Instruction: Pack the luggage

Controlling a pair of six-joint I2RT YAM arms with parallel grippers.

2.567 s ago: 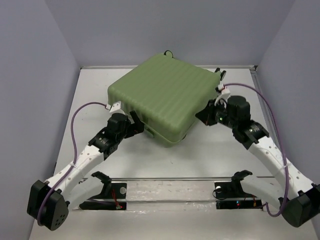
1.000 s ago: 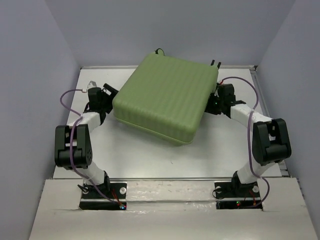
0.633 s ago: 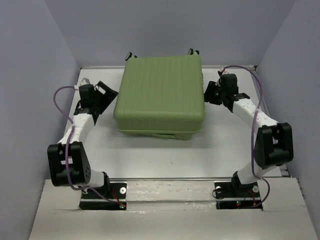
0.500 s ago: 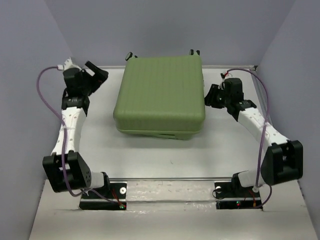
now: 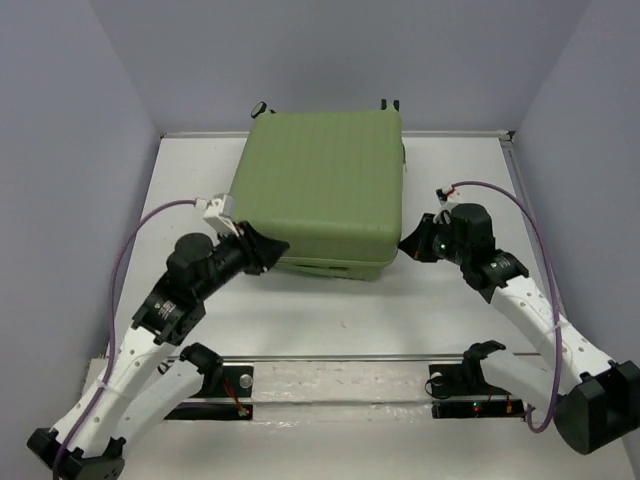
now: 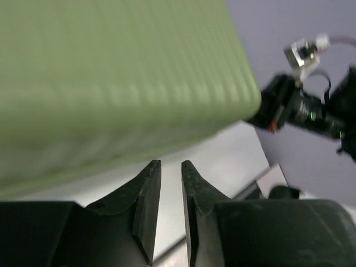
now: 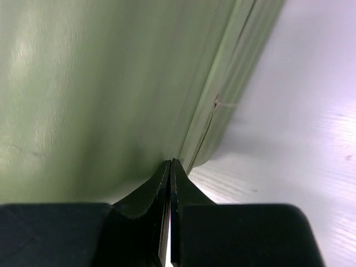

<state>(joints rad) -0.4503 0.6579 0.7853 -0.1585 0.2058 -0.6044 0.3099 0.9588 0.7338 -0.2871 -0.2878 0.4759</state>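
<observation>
On the table's [image 5: 440, 300] far middle we list the luggage [image 5: 320, 185], closed, lying flat. At its near-left corner: left gripper [image 5: 280, 245], fingers slightly parted, gripping nothing. At its near-right corner: right gripper [image 5: 404, 246], clenched empty.

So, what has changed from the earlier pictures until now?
The luggage turned from diagonal to square with the table. Both arms went out to its sides, then drew back: the left gripper now points at its near left corner, jaws narrowly apart; the right gripper, shut, is at its near right corner. Neither holds anything. The luggage stayed closed.
</observation>
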